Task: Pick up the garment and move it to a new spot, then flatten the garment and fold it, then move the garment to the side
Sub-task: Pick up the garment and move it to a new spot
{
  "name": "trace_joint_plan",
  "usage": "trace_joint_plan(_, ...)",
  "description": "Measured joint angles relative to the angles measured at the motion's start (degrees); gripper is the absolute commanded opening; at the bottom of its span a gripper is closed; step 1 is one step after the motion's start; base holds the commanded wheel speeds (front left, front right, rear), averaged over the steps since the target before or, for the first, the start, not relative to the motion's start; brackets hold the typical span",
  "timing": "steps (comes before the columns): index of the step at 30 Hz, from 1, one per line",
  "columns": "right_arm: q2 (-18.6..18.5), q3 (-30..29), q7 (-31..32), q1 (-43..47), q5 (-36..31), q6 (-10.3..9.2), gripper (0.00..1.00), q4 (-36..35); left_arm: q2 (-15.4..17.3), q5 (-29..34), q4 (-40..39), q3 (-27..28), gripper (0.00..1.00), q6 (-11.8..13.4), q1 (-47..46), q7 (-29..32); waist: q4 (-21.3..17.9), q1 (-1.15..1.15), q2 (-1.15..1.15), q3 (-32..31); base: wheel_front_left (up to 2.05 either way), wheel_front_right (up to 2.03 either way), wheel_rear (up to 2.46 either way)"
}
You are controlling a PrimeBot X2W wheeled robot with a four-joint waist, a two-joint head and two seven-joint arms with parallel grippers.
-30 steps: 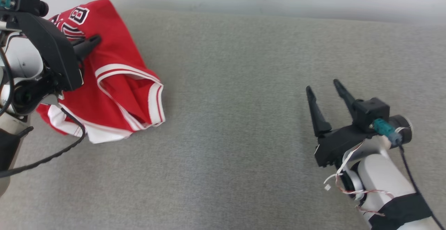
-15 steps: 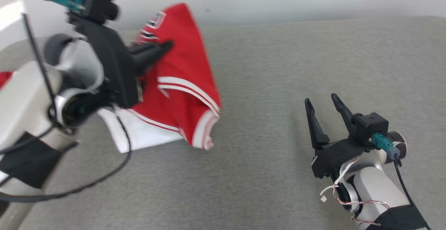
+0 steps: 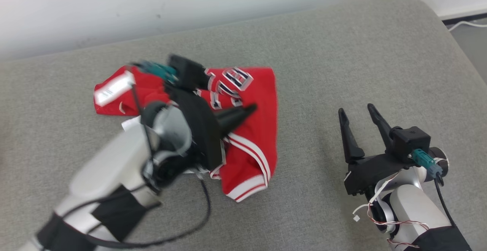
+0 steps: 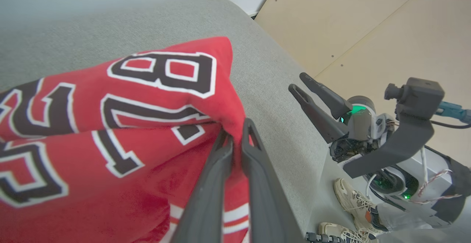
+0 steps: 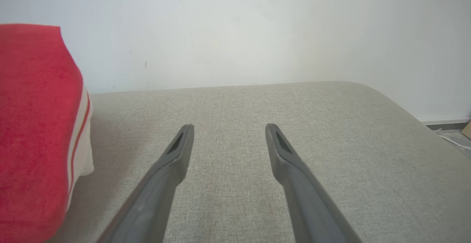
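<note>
Pinched the red garment (image 4: 110,143) in the left gripper (image 4: 235,129), forearm (image 3: 110,167) slanted far-right above the middle of the grey cushion (image 3: 342,53); held the right gripper (image 3: 354,108) wide and empty at near right

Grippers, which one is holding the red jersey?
The left gripper: it is pinched shut on the red jersey, while the right gripper stands open and empty.

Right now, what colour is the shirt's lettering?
Black outlined in white on the red shirt; clearest in left wrist view.
</note>
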Motion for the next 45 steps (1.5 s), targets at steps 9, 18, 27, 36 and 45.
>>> trace_joint_plan(9, 0.0, 0.2, -0.5, -0.2, 0.0, -0.02, 1.0, -0.2, -4.2, 1.0, 6.1, -4.7, 0.41, 0.0, 2.2, -5.1, -0.3, 0.0, 0.0, 1.7, 0.0, 0.0, 0.0)
trace_joint_plan(18, -0.4, -0.6, -1.0, -0.1, 0.0, -0.02, 1.0, 0.8, -4.8, 2.2, 8.2, -5.4, 1.0, 0.0, 0.1, -10.2, 2.2, 0.0, 0.0, 1.1, 0.0, 0.0, 0.0)
trace_joint_plan(27, -0.8, -0.4, -1.4, 0.3, 0.0, 0.3, 1.0, 1.3, -2.1, 4.3, 9.5, -7.0, 1.0, 0.0, 0.2, -16.0, 6.4, 0.0, 0.0, -0.8, 0.0, 0.0, 0.0)
trace_joint_plan(36, -0.8, 1.5, -1.8, 2.2, -0.2, 1.64, 1.0, -1.3, 0.5, 10.7, 11.9, -5.2, 1.0, 6.4, 7.1, -28.1, 10.3, 0.0, 0.0, -4.2, 0.0, 0.0, 0.0)
trace_joint_plan(45, -1.0, 3.1, -1.7, 4.3, -0.5, 2.94, 1.0, -2.4, 4.0, 12.0, 9.9, -2.5, 1.0, 12.2, 13.7, -36.9, 12.4, -0.01, -0.01, -6.9, 0.0, 0.0, 0.0)
